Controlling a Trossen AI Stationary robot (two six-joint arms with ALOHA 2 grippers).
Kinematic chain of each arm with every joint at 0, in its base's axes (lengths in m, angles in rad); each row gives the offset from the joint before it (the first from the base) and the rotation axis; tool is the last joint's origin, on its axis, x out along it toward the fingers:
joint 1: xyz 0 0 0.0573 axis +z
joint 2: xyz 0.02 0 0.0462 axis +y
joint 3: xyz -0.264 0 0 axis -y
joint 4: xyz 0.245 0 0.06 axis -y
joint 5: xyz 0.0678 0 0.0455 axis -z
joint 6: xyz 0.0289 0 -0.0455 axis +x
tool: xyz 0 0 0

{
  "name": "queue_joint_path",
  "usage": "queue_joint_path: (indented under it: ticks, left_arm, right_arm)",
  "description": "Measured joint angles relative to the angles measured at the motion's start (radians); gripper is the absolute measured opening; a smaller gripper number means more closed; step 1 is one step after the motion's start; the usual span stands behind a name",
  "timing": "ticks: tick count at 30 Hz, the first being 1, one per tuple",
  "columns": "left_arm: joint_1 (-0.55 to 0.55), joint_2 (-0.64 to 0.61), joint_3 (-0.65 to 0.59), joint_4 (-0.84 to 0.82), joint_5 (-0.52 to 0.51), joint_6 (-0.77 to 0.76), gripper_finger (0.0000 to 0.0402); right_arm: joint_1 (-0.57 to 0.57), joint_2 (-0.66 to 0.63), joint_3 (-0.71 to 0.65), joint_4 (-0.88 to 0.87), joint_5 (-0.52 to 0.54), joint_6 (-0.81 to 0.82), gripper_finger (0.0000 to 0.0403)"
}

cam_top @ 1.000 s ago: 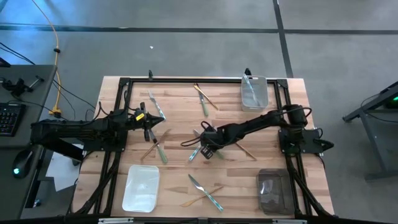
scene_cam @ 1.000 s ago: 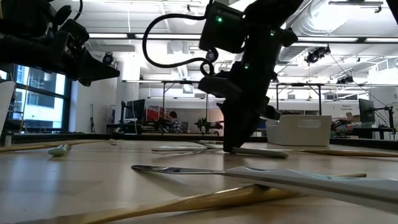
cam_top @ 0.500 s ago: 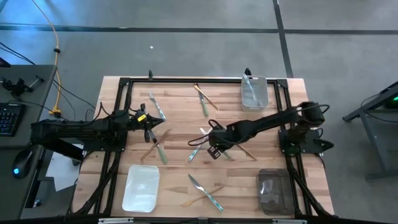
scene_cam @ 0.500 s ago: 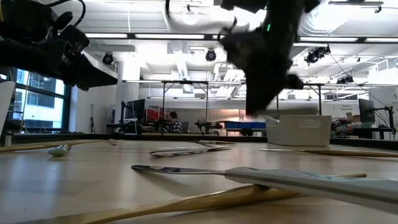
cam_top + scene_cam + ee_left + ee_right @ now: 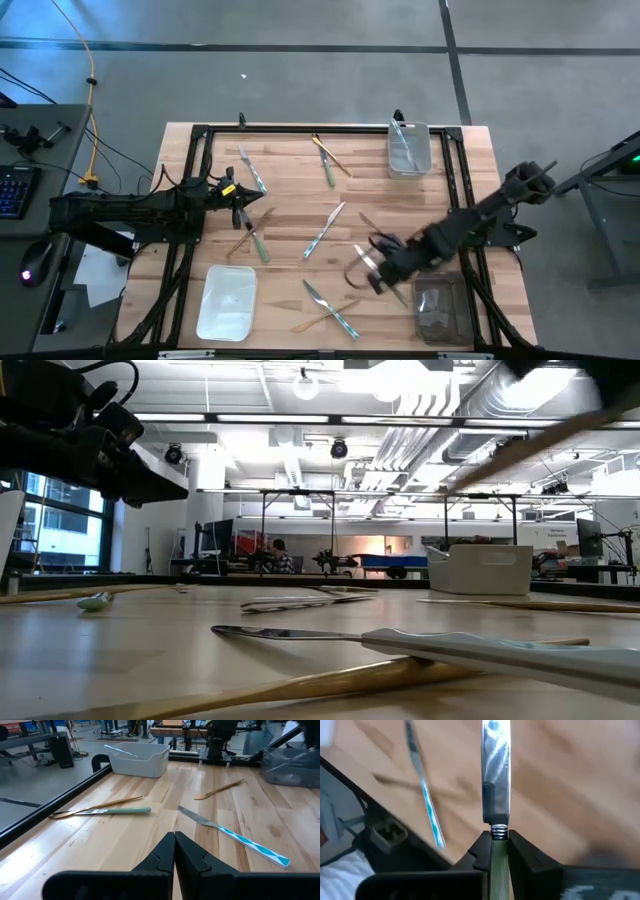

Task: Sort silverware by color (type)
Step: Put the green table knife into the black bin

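The right arm reaches diagonally across the near right part of the wooden desk (image 5: 300, 205), its right gripper (image 5: 375, 266) beside the dark smoky plastic tray (image 5: 440, 308). Its jaws are clamped on the pale green handle of a silver-bladed knife (image 5: 495, 775), whose blade sticks out ahead of the jaws above the desk. The left arm lies stretched along the desk's left side, the left gripper (image 5: 243, 205) with jaws closed on nothing, raised well above the surface. Ahead of it lie a light-blue-handled knife with a silver blade (image 5: 232, 835), a pale-green-handled piece crossed with a gold one (image 5: 107, 810), and a gold spoon (image 5: 220, 789). A clear tray (image 5: 408, 148) at the far edge holds cutlery; a white tray (image 5: 227, 301) sits near left.
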Motion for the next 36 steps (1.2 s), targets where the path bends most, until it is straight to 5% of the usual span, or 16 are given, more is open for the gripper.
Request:
queue_joint_path:
  ticks: [14, 29, 36]
  left_arm:
    - [0.0, 0.0, 0.0, -0.026, 0.001, 0.0, 0.0]
    - [0.0, 0.0, -0.001, -0.075, 0.0, -0.004, 0.0]
    - [0.0, 0.0, -0.001, -0.079, 0.0, -0.004, 0.0]
  right_arm:
    - [0.44, -0.008, 0.0, -0.149, -0.057, 0.673, 0.0015]
    - [0.487, -0.004, 0.002, -0.171, -0.099, 0.696, 0.0015]
    - [0.487, 0.003, 0.148, -0.312, -0.103, 0.696, 0.0015]
